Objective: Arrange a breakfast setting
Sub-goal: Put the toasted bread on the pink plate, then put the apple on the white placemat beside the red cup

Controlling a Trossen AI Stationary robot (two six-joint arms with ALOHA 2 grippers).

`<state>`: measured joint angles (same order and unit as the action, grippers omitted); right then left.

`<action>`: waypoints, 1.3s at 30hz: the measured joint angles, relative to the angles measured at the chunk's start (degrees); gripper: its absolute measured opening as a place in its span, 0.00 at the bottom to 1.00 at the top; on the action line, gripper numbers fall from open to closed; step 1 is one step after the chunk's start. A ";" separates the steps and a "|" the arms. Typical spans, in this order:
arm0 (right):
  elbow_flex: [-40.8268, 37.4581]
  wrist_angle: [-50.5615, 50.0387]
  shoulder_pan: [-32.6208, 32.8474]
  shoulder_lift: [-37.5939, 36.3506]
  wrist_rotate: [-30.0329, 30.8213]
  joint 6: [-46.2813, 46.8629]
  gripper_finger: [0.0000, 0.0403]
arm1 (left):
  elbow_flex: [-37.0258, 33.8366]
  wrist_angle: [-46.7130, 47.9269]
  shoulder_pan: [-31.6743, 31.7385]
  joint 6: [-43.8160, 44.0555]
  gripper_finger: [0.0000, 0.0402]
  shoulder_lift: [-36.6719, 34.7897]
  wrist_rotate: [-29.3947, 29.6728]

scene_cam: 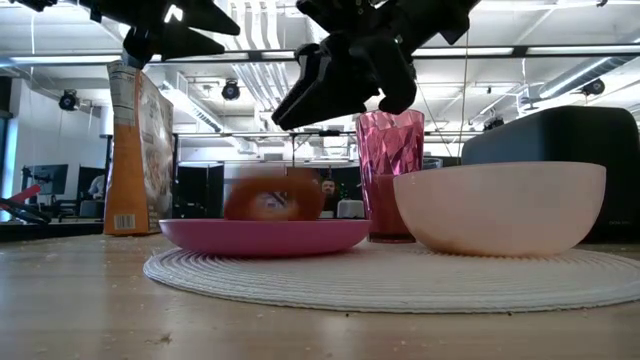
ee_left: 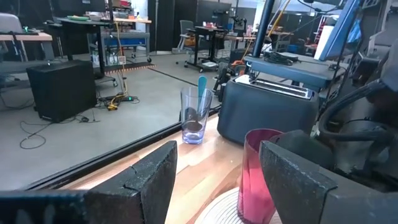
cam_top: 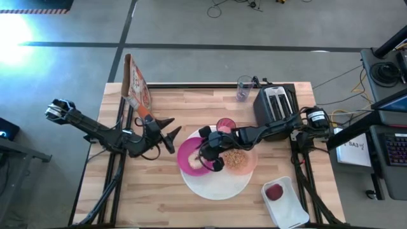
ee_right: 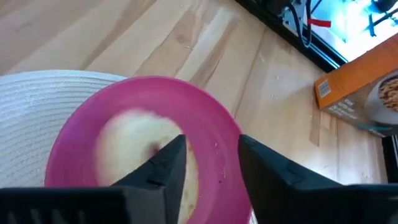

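A bagel (ee_right: 134, 146) lies on the small magenta plate (ee_right: 208, 115), pale face up. It shows blurred in the low view (scene_cam: 272, 198). The plate (cam_top: 189, 158) sits on the large white round disc (cam_top: 216, 186), beside the peach bowl (cam_top: 239, 159) of cereal and the pink tumbler (cam_top: 226, 124). My right gripper (ee_right: 211, 163) hovers open just above the plate (scene_cam: 265, 236), clear of the bagel. My left gripper (cam_top: 166, 137) stands open and holds nothing, level, left of the disc. A small red fruit (cam_top: 275, 191) rests in the white tray (cam_top: 291, 207).
A black toaster (cam_top: 275, 105) stands at the far right, with a clear glass (cam_top: 244, 88) beside it. A cereal box (cam_top: 135, 86) stands at the far left. Bare wood lies along the near edge, left of the disc.
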<state>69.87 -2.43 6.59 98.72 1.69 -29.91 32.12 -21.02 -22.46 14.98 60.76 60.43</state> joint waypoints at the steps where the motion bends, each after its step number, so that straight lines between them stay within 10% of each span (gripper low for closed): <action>1: 0.00 0.12 0.00 0.00 -0.02 -0.40 0.34 | 0.00 0.00 0.00 -0.26 0.53 0.09 0.00; 15: 2.04 -14.12 0.39 -9.82 -1.58 26.25 0.45 | 0.00 0.09 -0.02 0.98 0.53 0.36 -4.42; 22: 2.40 -23.21 0.41 -14.35 -17.30 38.10 0.43 | 0.00 0.02 -0.11 0.75 0.53 0.58 -19.10; 39: 1.85 -56.23 6.92 -15.78 -22.53 75.08 0.38 | 0.00 -0.62 -0.04 0.57 0.53 0.25 -19.48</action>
<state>71.72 -58.66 13.51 82.94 -20.84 45.18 32.12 -21.64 -22.50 15.55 61.01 40.95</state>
